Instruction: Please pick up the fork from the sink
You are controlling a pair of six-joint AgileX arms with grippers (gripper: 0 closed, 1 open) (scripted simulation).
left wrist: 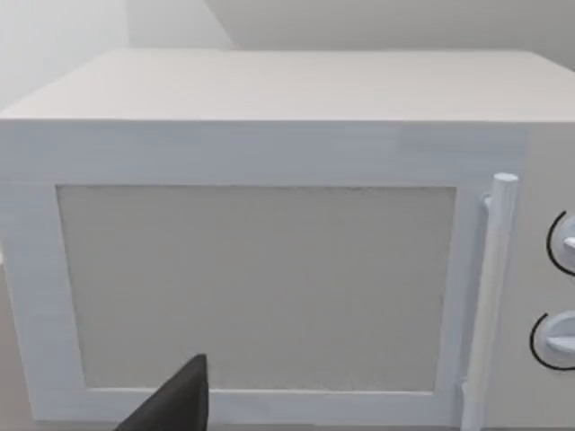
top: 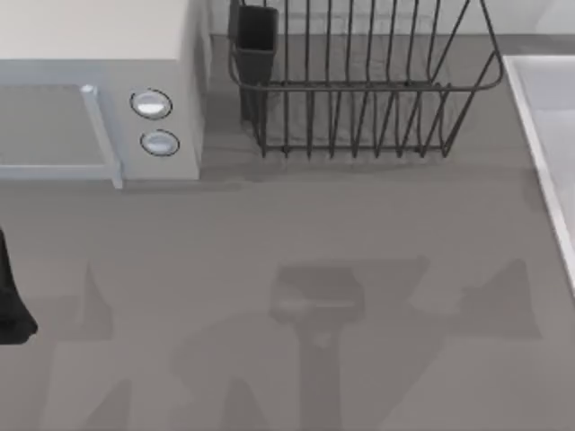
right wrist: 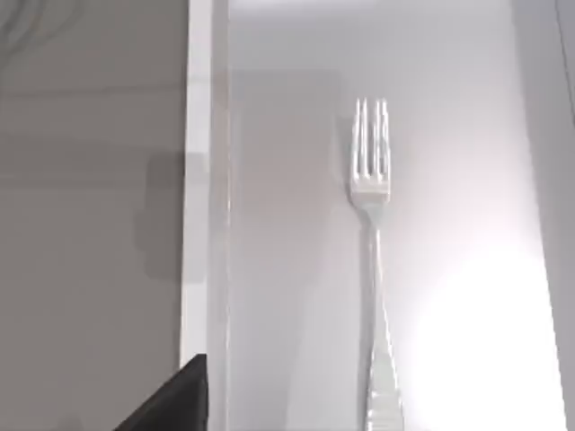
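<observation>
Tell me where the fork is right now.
The slim shiny silver metal fork lies flat on the floor of the large pale grey-white rectangular sink, which sits at the table's right edge.

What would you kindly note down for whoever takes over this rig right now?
Left gripper: at the table's left edge, facing the white box with two round knobs.
Right gripper: above the sink's rim, looking down into the basin.
The slim shiny silver metal fork lies flat in the large pale grey-white rectangular sink at the table's right side, untouched.
Done: nothing grasped yet.
Left: lower onto the fork, grip, lift it out.
</observation>
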